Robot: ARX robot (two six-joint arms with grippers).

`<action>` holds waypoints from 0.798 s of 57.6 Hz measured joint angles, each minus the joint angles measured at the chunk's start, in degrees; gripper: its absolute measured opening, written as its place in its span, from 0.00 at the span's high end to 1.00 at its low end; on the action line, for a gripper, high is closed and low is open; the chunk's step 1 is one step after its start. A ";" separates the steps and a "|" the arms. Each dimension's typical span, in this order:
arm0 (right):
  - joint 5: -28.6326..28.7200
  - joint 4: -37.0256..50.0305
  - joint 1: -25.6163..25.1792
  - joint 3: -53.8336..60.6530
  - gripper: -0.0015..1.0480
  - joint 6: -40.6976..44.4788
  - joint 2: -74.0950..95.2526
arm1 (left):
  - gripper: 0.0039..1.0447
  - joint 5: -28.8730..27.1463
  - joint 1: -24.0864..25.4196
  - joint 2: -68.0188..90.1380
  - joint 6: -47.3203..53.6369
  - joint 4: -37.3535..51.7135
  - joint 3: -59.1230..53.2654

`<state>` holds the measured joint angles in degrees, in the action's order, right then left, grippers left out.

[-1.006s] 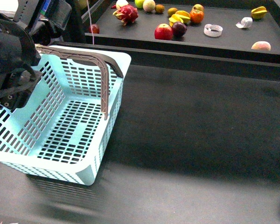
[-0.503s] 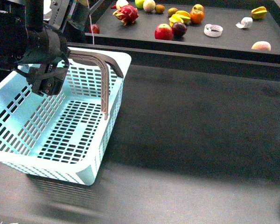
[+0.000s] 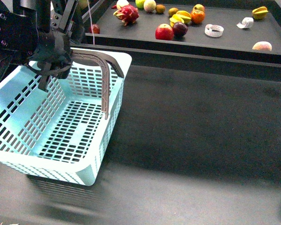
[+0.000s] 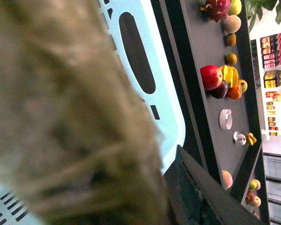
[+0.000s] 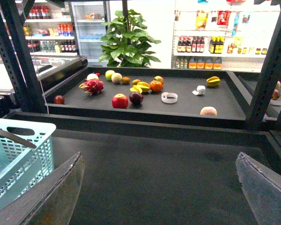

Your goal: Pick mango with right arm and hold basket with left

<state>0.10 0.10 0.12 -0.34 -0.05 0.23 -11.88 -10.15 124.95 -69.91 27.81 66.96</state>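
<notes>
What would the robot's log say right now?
left pincer: at basket handle, grip unclear | right pincer: open, empty | pick: not started

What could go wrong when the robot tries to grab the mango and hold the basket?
The mango sits squeezed among other fruit, right beside the orange. The open right gripper might bump its neighbours or grab the wrong fruit.

The left gripper hangs by the handle of the basket. I cannot tell if it has hold of it. If not, the basket could slide when something drops in.
</notes>
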 joint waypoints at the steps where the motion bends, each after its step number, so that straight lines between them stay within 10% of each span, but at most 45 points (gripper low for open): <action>1: 0.00 0.00 0.00 0.00 0.08 0.00 0.00 | 0.83 0.02 0.04 0.04 -0.79 0.13 -0.02; 8: 0.00 0.00 0.00 0.00 0.08 0.02 0.00 | 0.95 0.57 0.20 0.04 -1.44 0.85 -0.55; 46: 0.00 0.00 0.00 0.00 0.08 0.00 0.00 | 0.95 -1.68 -4.24 -19.74 14.40 3.52 -17.38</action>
<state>0.10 0.10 0.12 -0.34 -0.05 0.23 -13.56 -14.39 105.21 -55.51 31.33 49.58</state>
